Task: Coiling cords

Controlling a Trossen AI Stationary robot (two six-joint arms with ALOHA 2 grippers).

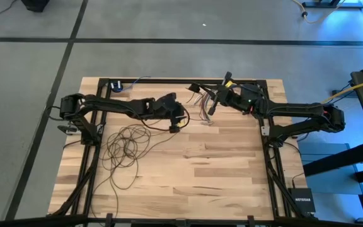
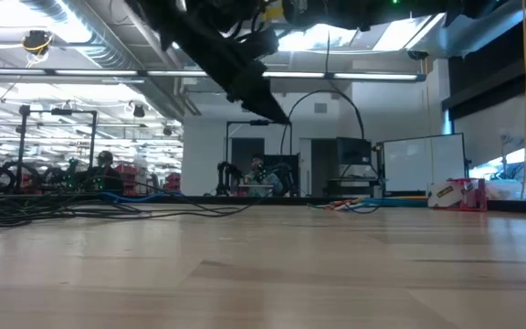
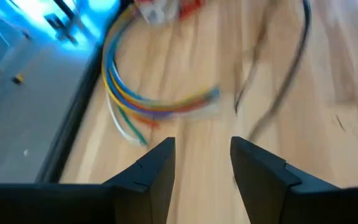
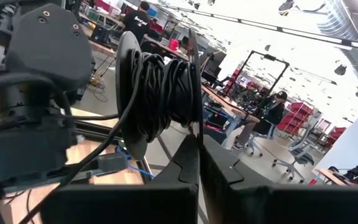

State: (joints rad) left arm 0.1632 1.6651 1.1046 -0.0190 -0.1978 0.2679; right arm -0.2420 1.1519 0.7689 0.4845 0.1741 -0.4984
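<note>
Lower right of the table (image 1: 219,176) lay bare, free to pass. Cord loops (image 1: 126,146) cluttered the left-centre. Multicoloured wires (image 1: 201,107) blocked the upper middle, btwn both arms. Left gripper (image 1: 176,125) w/ jaws apart hung just beside them.

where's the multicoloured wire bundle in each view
High view: multicoloured wire bundle, table's far middle, between both grippers.
Low view: thin coloured streak at far edge.
Left wrist view: arcing ahead of the open left gripper.
Right wrist view: not seen.
Shared landmark: wooden table.
</note>
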